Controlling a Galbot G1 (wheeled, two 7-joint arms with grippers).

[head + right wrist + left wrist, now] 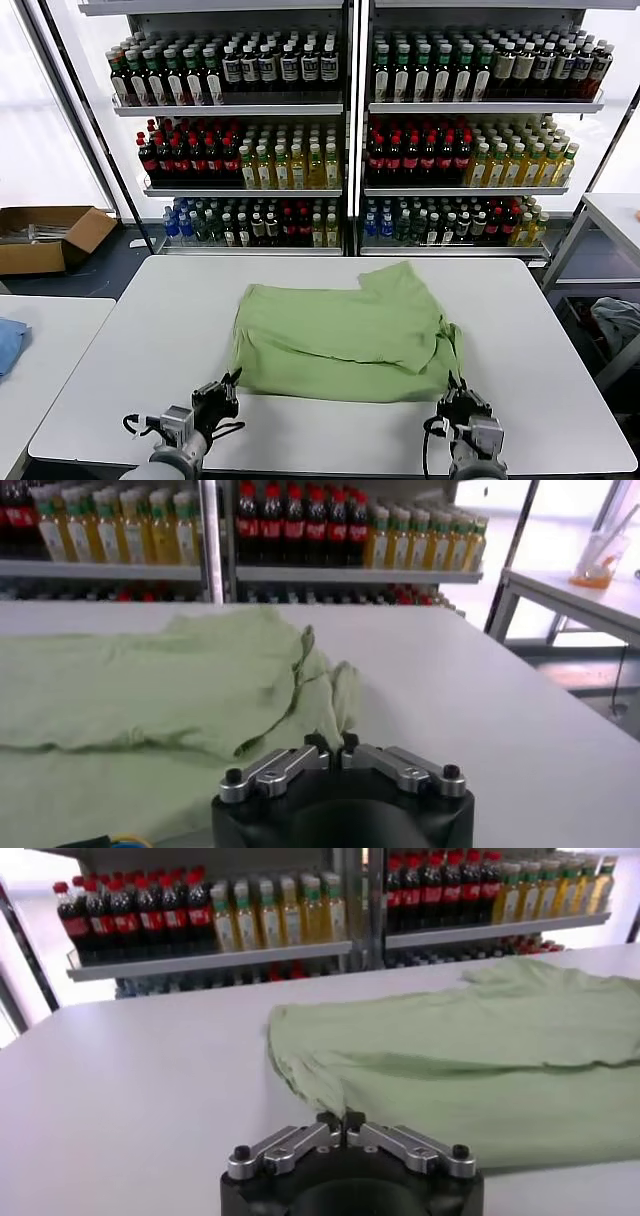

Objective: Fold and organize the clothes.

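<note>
The light green polo shirt [340, 335] lies folded over on the white table [320, 435], with its collar and print hidden. My left gripper [230, 382] is at the shirt's near left corner, shut on a pinch of its edge; the left wrist view shows the gripper [341, 1119] with the shirt [470, 1058] spreading away beyond it. My right gripper [459, 388] is at the near right corner, shut on bunched fabric; the right wrist view shows the gripper [330, 742] and the shirt [150, 690].
Shelves of bottles [340, 130] stand behind the table. A side table with a blue cloth [8, 342] is at the left, and a cardboard box [45, 235] lies on the floor. Another table [615, 215] stands at the right.
</note>
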